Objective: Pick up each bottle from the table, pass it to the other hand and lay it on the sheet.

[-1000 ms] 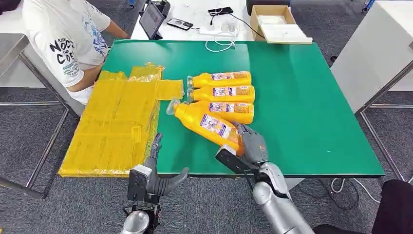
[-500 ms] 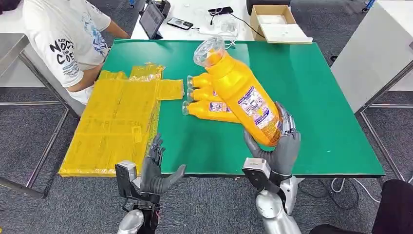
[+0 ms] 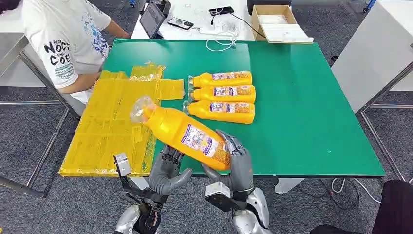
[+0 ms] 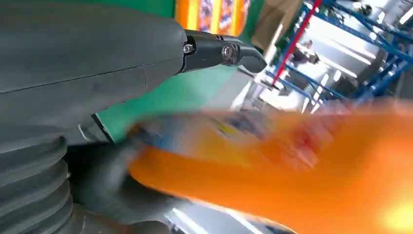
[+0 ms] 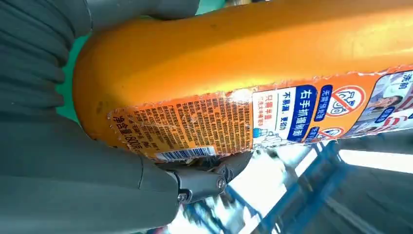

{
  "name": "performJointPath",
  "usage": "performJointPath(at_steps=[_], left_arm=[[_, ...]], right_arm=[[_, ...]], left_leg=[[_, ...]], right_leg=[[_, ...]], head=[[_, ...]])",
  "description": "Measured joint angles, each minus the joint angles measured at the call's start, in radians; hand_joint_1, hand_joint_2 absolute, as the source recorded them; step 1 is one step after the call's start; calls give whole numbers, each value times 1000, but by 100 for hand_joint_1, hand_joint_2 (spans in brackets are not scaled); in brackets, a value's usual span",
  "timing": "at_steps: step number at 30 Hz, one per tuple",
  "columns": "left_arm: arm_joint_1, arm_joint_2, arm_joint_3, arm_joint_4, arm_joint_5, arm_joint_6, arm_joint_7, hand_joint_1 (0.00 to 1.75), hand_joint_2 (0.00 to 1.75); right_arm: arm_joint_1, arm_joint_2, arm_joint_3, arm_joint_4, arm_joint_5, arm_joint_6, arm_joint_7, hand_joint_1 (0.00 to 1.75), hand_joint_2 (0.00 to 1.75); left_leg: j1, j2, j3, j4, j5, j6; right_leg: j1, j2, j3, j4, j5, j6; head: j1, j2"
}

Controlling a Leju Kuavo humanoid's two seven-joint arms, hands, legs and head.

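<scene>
My right hand grips the base of an orange bottle with a clear cap, held tilted above the table's near edge, cap pointing toward the yellow sheet. In the right wrist view the bottle lies across my right hand. My left hand is just under the bottle's middle, fingers apart; whether it touches the bottle I cannot tell. The left wrist view shows the blurred bottle close to my left hand. Three more orange bottles lie side by side on the green table.
A person in a white shirt sits at the table's far left corner, beside the sheet. Behind the green table stand a tablet, a phone, cables and a cardboard box. A white table stands to the right.
My right hand lifted the bottle off the table, then carried it, tilted, left over the near edge. My left hand rose toward it.
</scene>
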State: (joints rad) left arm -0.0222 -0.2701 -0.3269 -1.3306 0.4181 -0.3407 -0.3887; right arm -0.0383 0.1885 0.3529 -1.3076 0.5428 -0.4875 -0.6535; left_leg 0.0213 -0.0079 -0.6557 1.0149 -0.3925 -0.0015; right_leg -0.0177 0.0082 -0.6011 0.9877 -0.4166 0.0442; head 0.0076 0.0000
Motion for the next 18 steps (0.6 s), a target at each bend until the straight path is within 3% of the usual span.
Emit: performJointPath(at_steps=[18], left_arm=[[8, 0, 19, -13, -50, 51, -15, 0, 175]], right_arm=[[-37, 48, 114, 244, 51, 40, 57, 175, 175]], left_leg=[[0, 0, 0, 0, 0, 0]], right_leg=[[0, 0, -1, 0, 0, 0]], head=[[0, 0]])
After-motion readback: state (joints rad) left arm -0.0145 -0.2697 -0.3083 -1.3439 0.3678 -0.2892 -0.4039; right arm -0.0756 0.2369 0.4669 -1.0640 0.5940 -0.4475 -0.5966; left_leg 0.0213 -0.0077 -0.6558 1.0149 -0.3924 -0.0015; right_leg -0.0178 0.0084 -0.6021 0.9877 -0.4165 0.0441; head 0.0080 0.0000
